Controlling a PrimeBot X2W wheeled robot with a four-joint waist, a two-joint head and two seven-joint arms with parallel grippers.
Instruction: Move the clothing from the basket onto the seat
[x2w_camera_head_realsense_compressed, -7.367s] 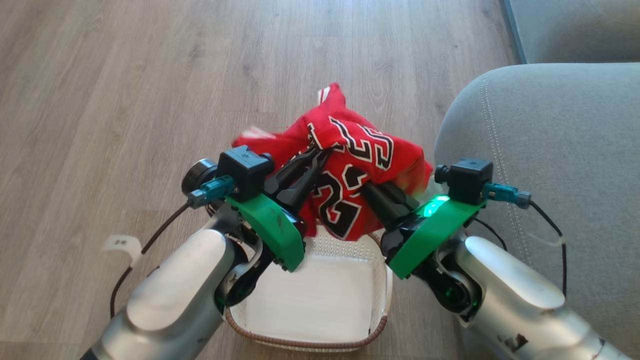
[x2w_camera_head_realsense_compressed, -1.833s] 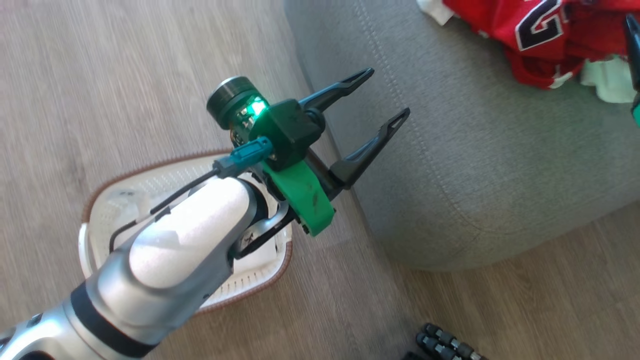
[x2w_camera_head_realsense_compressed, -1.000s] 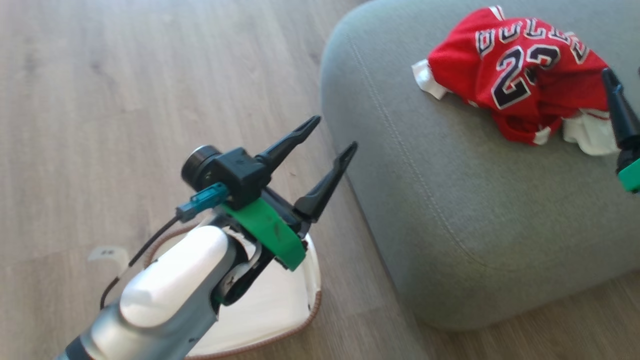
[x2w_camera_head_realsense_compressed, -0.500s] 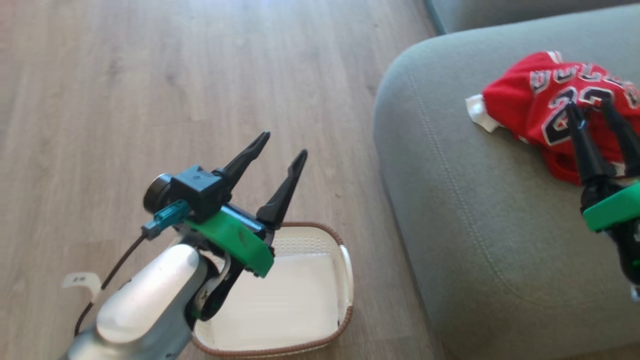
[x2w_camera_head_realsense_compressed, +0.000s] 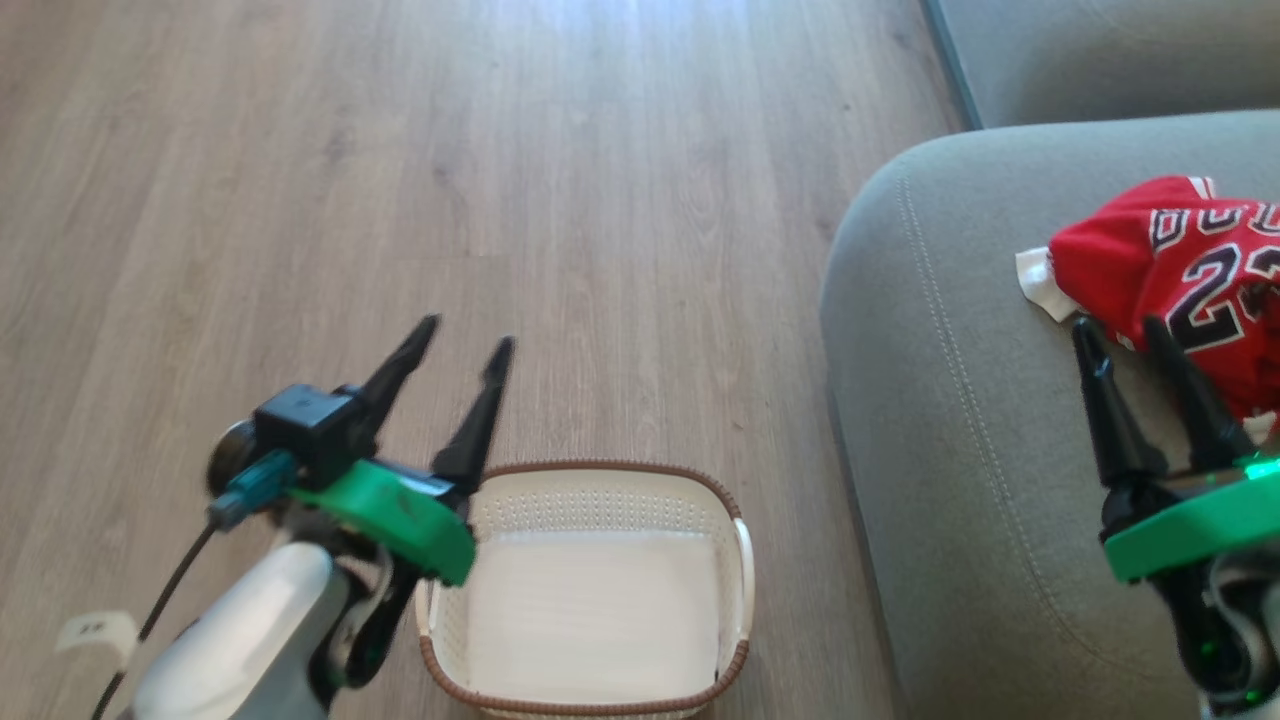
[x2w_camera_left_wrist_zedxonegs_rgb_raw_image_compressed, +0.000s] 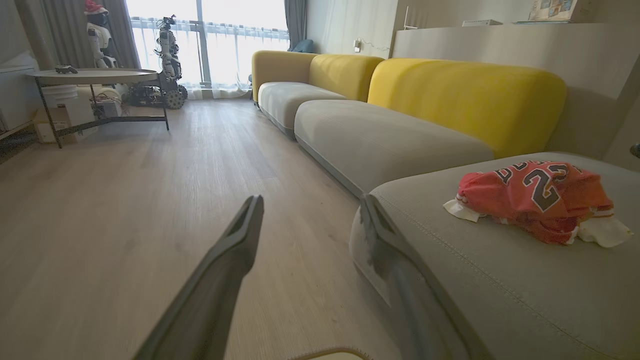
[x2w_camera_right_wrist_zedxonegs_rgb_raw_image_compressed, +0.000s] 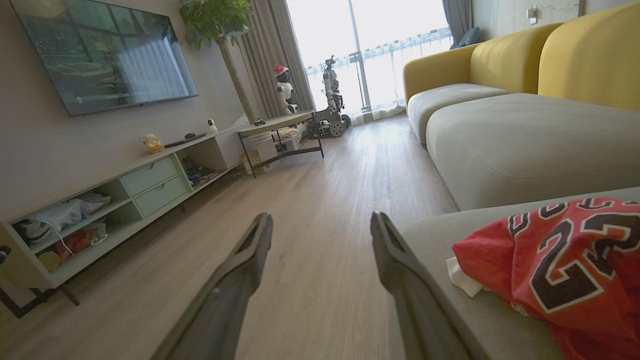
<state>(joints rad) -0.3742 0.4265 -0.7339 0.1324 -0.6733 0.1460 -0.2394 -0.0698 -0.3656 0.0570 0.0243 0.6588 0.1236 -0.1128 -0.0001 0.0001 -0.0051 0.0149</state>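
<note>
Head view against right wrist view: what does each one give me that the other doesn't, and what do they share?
Head view's own: the empty basket on the floor and the open left claw near it. Right wrist view's own: a wall television, a low cabinet, a potted plant, a side table and yellow sofa backs. Shared: the red jersey lying on the grey seat, the open right claw close by it, holding nothing, and the wood floor.
</note>
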